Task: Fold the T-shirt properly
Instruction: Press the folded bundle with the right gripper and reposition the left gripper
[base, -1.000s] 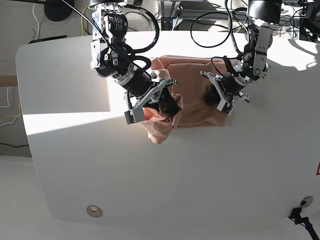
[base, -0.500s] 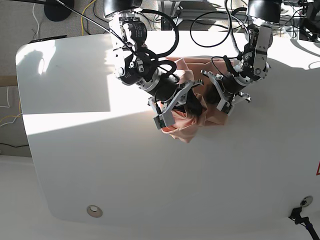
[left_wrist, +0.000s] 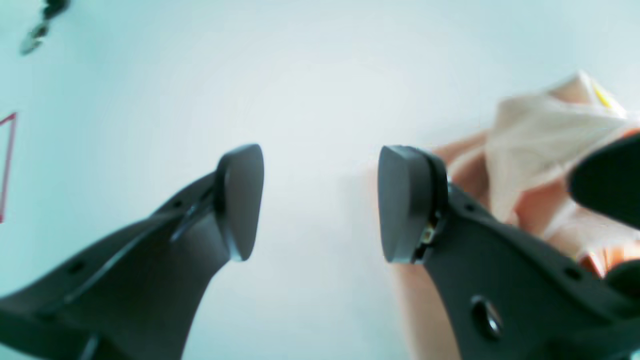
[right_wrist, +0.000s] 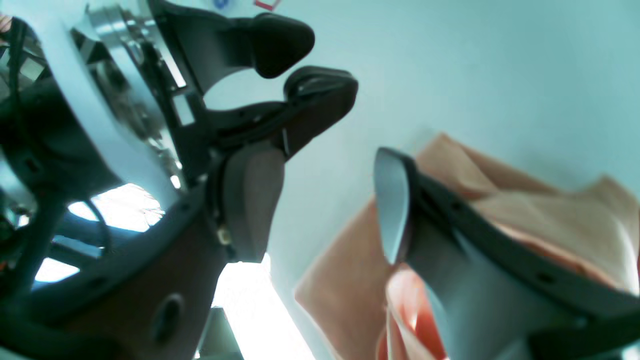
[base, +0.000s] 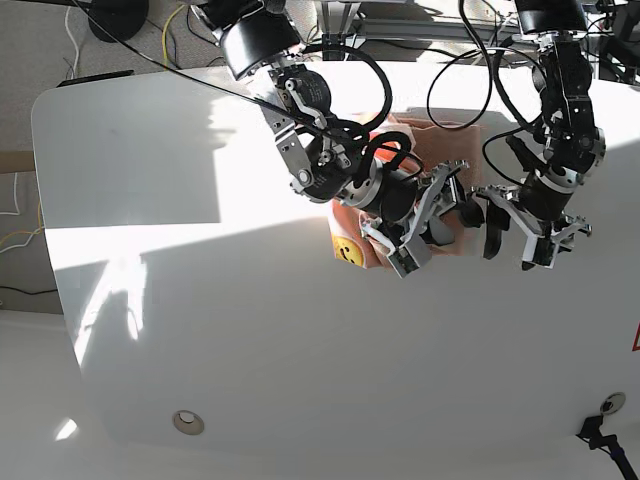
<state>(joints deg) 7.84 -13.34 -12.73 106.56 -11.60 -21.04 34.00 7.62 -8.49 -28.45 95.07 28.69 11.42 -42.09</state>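
Note:
The salmon-pink T-shirt (base: 349, 214) lies bunched and folded over at the table's back middle, mostly hidden under my right arm. A yellow round mark (base: 345, 250) shows at its near edge. My right gripper (base: 428, 216) hovers over the shirt's right part. In the right wrist view it (right_wrist: 320, 205) is open and empty, with shirt fabric (right_wrist: 505, 200) beneath it. My left gripper (base: 513, 240) is just right of the shirt, over bare table. It (left_wrist: 320, 200) is open and empty, with the shirt (left_wrist: 530, 145) and its yellow tag (left_wrist: 602, 95) to one side.
The white table (base: 250, 340) has a round metal insert (base: 188, 422) near its front left. Cables and stands crowd the back edge (base: 420, 30). The two grippers are close together; the left one shows in the right wrist view (right_wrist: 300, 65).
My right arm swept right across the shirt, carrying its left part over onto the rest, and now its jaws are open. My left gripper moved right and nearer, off the shirt.

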